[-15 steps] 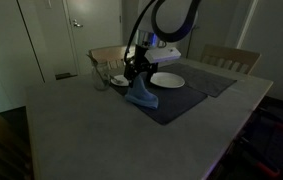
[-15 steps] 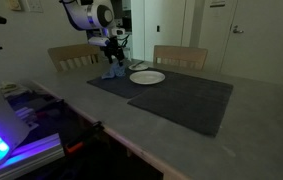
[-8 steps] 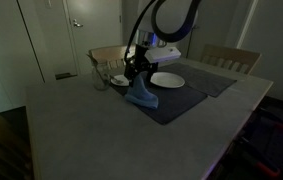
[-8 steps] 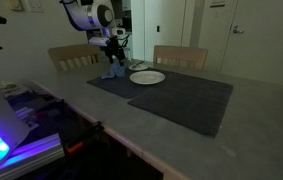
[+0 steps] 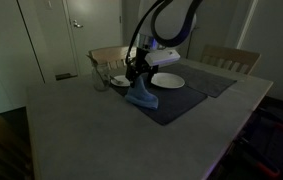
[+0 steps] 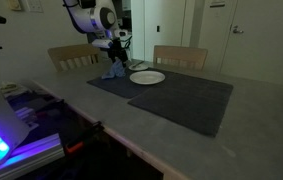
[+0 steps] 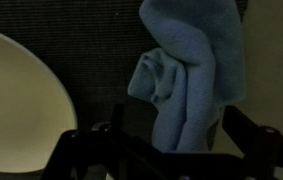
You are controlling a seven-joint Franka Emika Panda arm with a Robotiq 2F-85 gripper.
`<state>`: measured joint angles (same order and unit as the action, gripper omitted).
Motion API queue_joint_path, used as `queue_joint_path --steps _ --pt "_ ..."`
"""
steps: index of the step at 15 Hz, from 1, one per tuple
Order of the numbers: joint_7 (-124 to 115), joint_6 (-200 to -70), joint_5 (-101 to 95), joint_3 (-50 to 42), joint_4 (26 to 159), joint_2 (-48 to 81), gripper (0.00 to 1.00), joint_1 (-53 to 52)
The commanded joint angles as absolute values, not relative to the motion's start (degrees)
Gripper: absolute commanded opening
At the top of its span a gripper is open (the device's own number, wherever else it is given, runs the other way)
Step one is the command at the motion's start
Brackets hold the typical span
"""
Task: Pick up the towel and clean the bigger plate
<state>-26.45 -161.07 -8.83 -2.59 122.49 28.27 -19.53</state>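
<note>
The blue towel (image 5: 142, 95) lies bunched under my gripper (image 5: 135, 70) on the dark placemat (image 5: 176, 102), just left of the bigger white plate (image 5: 167, 80). In the wrist view the towel (image 7: 186, 65) runs up between the two dark fingers of my gripper (image 7: 174, 135), which is open. The plate's rim (image 7: 16, 105) curves in at the left. Both also show in an exterior view: the towel (image 6: 113, 71) under the gripper (image 6: 114, 56), the plate (image 6: 147, 77) beside them.
A glass (image 5: 100, 81) and a smaller dish (image 5: 118, 79) stand left of the towel. Wooden chairs (image 5: 231, 58) stand behind the table. A second dark placemat (image 6: 186, 100) covers the table's middle. Equipment with a purple light (image 6: 6, 140) stands by the table's edge.
The arm's upper links have shifted slightly. The gripper and the towel stay at the same spot next to the plate.
</note>
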Motion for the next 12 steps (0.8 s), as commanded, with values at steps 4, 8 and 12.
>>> queue_joint_path --steps 4,8,12 --pt "-26.4 -162.5 -6.6 -3.1 120.4 31.9 1.0 -20.1" --pt "-25.1 -162.2 -4.4 -1.6 120.5 32.3 0.59 -19.3" --pt "-24.9 -161.6 -3.0 -1.1 120.5 31.9 0.32 -19.2"
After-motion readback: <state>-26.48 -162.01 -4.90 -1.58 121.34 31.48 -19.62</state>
